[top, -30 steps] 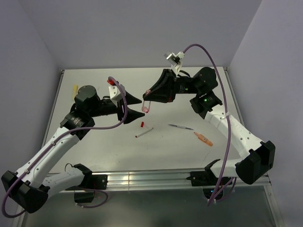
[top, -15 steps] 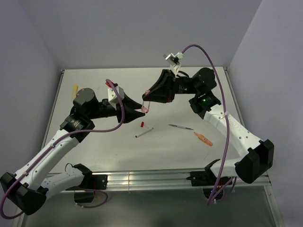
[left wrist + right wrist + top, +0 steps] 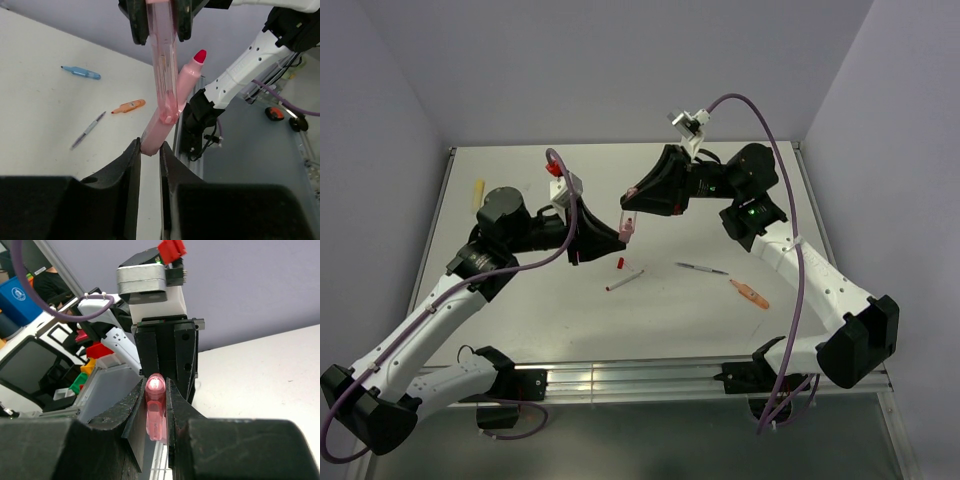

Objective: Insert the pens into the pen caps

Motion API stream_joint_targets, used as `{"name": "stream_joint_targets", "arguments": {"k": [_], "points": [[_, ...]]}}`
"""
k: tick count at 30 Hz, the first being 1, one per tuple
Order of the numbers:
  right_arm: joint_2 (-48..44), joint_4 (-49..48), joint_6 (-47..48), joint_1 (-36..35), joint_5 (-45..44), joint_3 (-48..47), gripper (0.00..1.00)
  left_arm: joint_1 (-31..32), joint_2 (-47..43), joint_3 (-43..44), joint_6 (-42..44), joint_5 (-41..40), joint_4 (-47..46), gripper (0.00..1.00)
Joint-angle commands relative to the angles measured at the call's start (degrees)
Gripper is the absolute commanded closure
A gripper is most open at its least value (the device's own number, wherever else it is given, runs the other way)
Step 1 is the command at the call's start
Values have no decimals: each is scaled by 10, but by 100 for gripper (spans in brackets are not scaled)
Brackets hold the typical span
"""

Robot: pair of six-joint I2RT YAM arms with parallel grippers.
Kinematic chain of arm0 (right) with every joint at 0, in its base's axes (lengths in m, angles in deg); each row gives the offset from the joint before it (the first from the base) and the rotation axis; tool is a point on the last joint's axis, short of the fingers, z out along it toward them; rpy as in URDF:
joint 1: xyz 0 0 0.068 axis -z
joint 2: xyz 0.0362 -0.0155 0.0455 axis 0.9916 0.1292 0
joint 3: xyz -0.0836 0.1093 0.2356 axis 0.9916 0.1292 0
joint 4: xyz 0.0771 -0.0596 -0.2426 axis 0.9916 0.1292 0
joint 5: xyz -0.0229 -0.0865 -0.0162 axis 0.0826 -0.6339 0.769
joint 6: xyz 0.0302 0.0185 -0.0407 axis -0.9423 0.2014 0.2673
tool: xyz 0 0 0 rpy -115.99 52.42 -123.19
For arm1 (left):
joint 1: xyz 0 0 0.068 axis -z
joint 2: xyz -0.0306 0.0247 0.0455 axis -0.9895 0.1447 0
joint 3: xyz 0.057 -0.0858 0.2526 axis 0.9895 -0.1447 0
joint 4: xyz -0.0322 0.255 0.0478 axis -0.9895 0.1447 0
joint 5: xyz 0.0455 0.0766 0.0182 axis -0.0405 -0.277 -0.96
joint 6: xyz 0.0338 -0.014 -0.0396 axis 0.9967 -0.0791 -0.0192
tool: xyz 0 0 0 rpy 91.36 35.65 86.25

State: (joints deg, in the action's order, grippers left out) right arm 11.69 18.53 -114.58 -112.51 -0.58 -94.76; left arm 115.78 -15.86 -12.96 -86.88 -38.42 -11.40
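Item: pink pen point(image 3: 186, 82), opaque, red tip bare and pointing up, raised above the worktop point(image 3: 670, 330).
Location: butt end between the jaws of the left pincer point(image 3: 149, 145); shaft slants up past the lower end of the cap.
Companion piece: translucent pink cap point(image 3: 164, 65), hanging down from the right pincer point(image 3: 155, 385), which clamps its upper part.
Left pincer state: jaws narrow, closed on the pen's butt end.
Right pincer state: jaws narrow, holding the cap.
Change: the left pincer stood wide at the pen's butt end a second ago; it has turned slightly and drawn its jaws together.
Meaning: each piece now looks held by its own arm, so the tip can likely be steered towards the cap's mouth. Insertion is not yet done, since the red tip lies outside the cap.
Left wrist view only: pen and cap as two separate pieces, plus a blue pen point(image 3: 80, 72) beyond the pincers.
Right wrist view only: the cap's rounded end between the fingers; the pen is hidden.
Top view only: one pink blur at the pincers. Below them lie a red cap point(image 3: 619, 264) and a white stick pen point(image 3: 625, 280). A thin grey pen point(image 3: 702, 268) and an orange pen point(image 3: 750, 294) lie towards the right arm, and a yellow pen point(image 3: 477, 190) lies behind the left pincer.
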Motion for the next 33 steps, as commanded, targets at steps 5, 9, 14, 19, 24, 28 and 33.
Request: {"name": "stream_joint_targets", "arguments": {"k": [5, 9, 14, 19, 24, 28, 33], "points": [[-4, 2, 50, 8, -26, 15, 100, 4, 2, 32, -144, 5, -69, 98], [-6, 9, 59, 8, -24, 17, 100, 4, 8, 39, -148, 1, -76, 95], [-8, 18, 74, 8, -26, 22, 100, 3, 14, 41, -175, 4, -100, 99], [-9, 25, 86, 8, -24, 29, 100, 4, 15, 49, -187, -5, -103, 100], [-10, 29, 86, 8, -23, 31, 100, 3, 17, 57, -176, -9, -114, 100], [-10, 31, 86, 8, -21, 35, 100, 3, 21, 69, -174, -11, -122, 100], [-11, 30, 81, 3, -19, 42, 100, 3, 27, 75, -180, -21, -140, 100]]}}
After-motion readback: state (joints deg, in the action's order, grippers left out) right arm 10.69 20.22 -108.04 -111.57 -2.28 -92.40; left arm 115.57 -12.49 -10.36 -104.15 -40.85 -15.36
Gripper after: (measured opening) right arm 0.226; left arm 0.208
